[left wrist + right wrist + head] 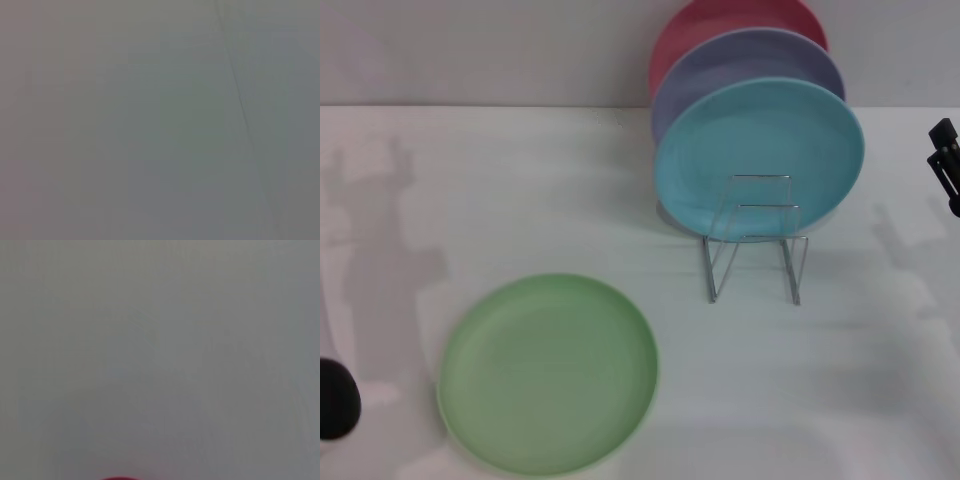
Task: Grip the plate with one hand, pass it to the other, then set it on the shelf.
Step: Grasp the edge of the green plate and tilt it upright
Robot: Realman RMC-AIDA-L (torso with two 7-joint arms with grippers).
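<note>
The light green plate (548, 373) lies flat on the white table, at the front left in the head view, with nothing touching it. The shelf (752, 243), a thin silver wire rack, stands behind it to the right, its front loops bare. Only a black rounded part of my left gripper (335, 400) shows, at the left edge beside the plate and apart from it. My right gripper (944, 155) pokes in at the right edge, level with the rack and well clear of it. The left wrist view shows only a plain grey surface.
A turquoise plate (760, 160), a lavender plate (750, 68) and a red plate (730, 25) stand upright in a row on the rack's rear part. A red sliver (119, 478) shows at one edge of the right wrist view. The white table (520, 190) reaches back to a grey wall.
</note>
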